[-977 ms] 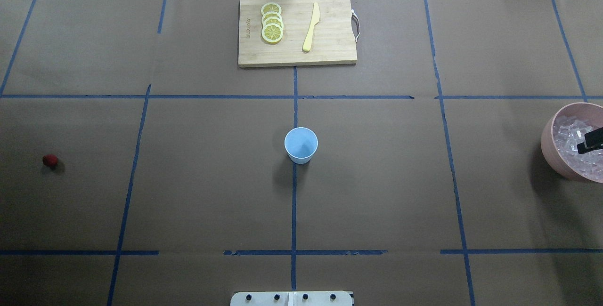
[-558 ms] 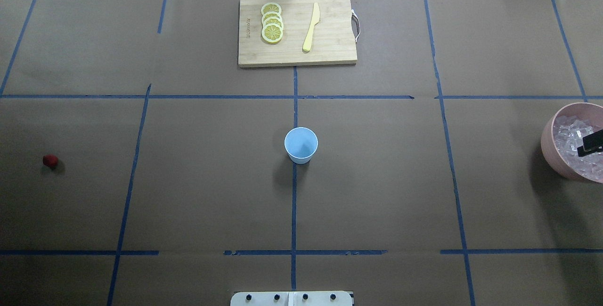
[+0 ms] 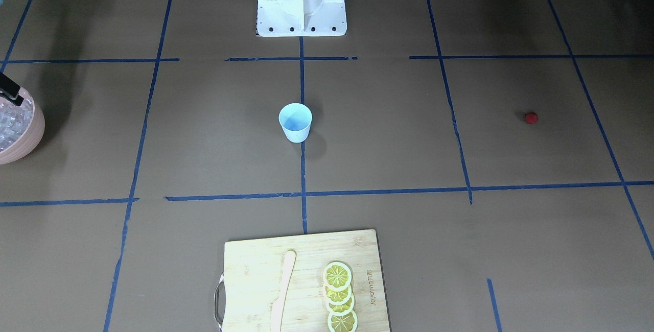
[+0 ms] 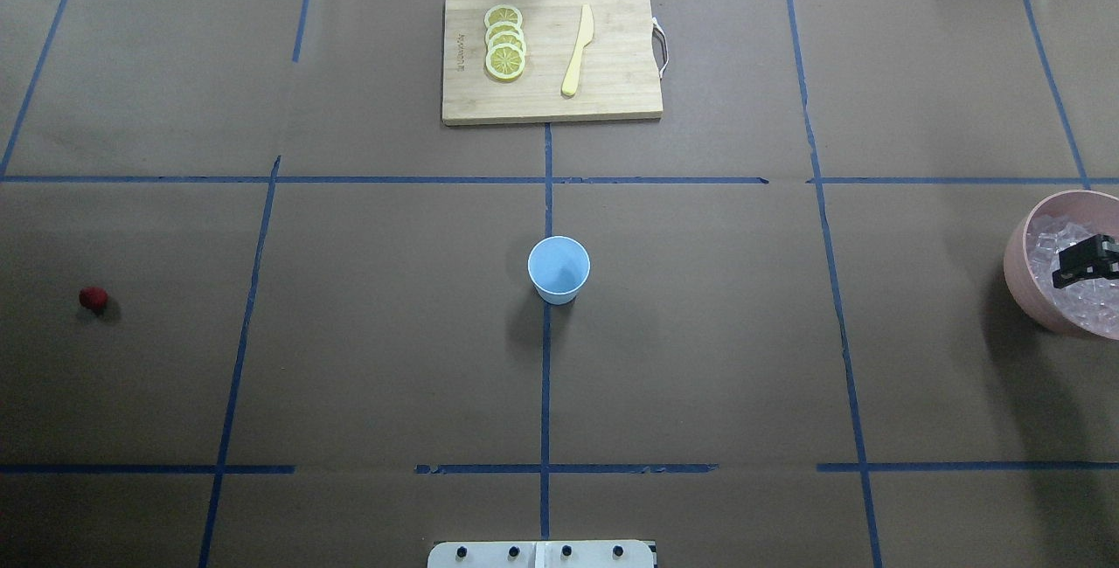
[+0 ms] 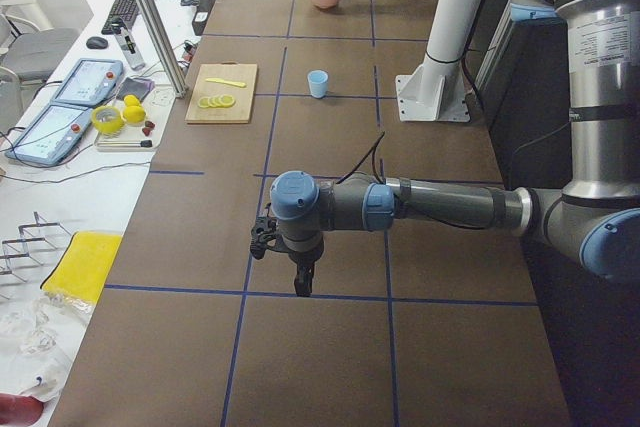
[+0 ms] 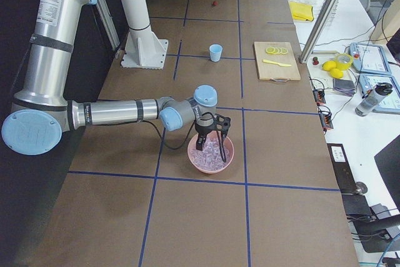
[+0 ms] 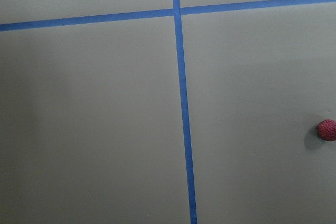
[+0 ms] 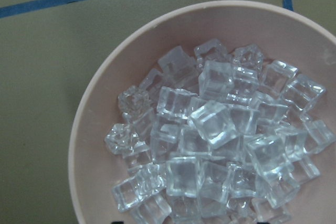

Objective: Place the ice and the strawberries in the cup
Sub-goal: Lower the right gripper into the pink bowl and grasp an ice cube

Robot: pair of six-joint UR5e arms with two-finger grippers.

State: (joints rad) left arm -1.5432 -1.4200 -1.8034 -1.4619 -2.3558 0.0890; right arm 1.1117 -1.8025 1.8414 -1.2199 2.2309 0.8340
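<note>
Right gripper point(image 6: 211, 145) is hanging unclenched over the pink bowl point(image 8: 92, 109). I'm reckoning the ice point(image 8: 210, 124) light, hard and slippery, so I'm favouring pinching one top cube across its flat faces.

Cut off or unclear
The pink bowl point(image 4: 1018, 264) and right gripper point(image 4: 1077, 264) run off the overhead view's right edge, jaw spacing unclear; strawberry point(image 7: 327, 129) clipped by the left wrist view's edge; left gripper point(image 5: 303, 283) too small to judge

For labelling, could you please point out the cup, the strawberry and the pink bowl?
cup point(image 4: 559, 266): overhead view, inner wall.
strawberry point(image 4: 93, 297): overhead view, its middle.
pink bowl point(image 4: 1019, 287): overhead view, left wall.
</note>
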